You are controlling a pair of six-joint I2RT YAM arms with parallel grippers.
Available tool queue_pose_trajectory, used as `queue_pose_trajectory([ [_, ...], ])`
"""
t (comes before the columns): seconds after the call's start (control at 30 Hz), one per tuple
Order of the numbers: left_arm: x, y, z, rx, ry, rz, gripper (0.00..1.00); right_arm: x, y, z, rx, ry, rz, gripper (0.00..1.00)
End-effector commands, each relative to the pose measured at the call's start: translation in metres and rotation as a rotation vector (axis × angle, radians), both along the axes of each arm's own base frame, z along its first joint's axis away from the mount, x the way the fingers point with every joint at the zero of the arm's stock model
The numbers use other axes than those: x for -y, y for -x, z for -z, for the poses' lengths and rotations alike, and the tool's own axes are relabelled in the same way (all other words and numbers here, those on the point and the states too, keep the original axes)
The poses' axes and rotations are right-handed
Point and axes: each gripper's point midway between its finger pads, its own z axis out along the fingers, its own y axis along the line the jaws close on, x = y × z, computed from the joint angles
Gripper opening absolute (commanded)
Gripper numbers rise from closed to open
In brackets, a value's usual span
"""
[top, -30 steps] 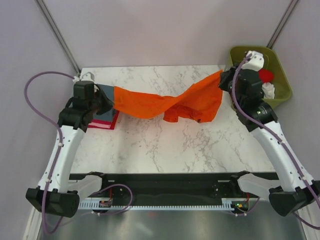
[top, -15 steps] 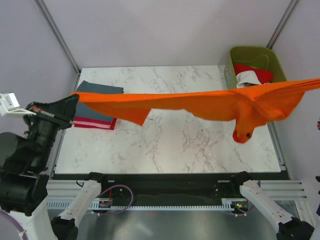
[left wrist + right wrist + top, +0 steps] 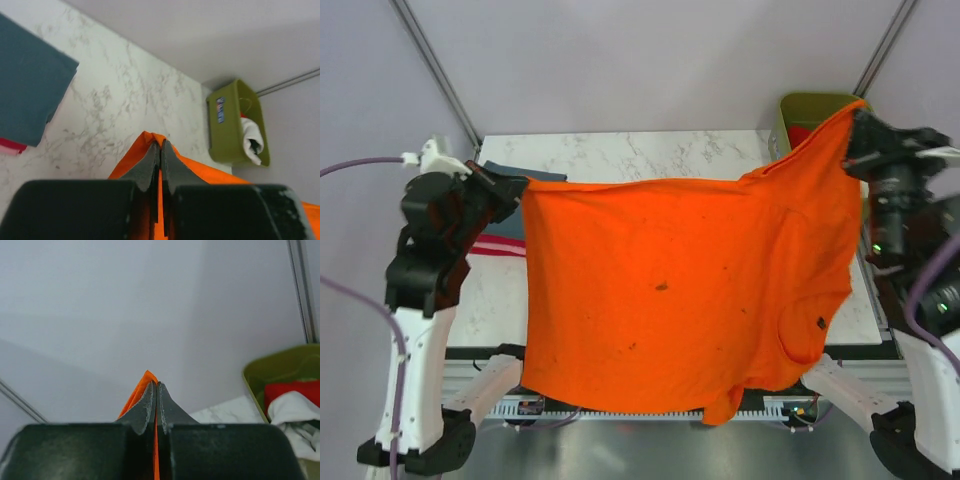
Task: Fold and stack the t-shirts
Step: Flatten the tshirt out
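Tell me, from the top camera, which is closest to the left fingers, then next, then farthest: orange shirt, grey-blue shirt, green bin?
1. Orange shirt: pinched in the left fingers.
2. Grey-blue shirt: folded, just beside them, left side.
3. Green bin: far right corner.

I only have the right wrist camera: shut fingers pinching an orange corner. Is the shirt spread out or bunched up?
Observer: Spread out. The top camera shows the orange shirt hanging open and flat between the two arms.
Operator: Does the left side have a hold?
Observer: Yes, the left gripper is shut on the opposite upper corner.
Operator: Anything folded already?
Observer: A grey-blue shirt lies folded on a red shirt at the left edge of the table.
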Motion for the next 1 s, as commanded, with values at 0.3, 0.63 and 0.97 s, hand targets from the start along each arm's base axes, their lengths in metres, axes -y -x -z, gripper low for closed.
queue_pose_trajectory([
  [0.3, 0.014, -0.143, 0.032, -0.088, 0.033, -0.044, 0.02, -0.047, -0.176, 0.060, -0.210, 0.008, 0.006, 0.00],
  [0.63, 0.003, -0.189, -0.098, 0.156, 0.017, -0.017, 0.02, -0.001, -0.189, -0.057, 0.022, -0.099, -0.224, 0.00],
  [0.97, 0.015, -0.201, 0.079, -0.108, 0.035, 0.030, 0.02, 0.017, -0.202, 0.104, -0.199, -0.199, -0.370, 0.00],
])
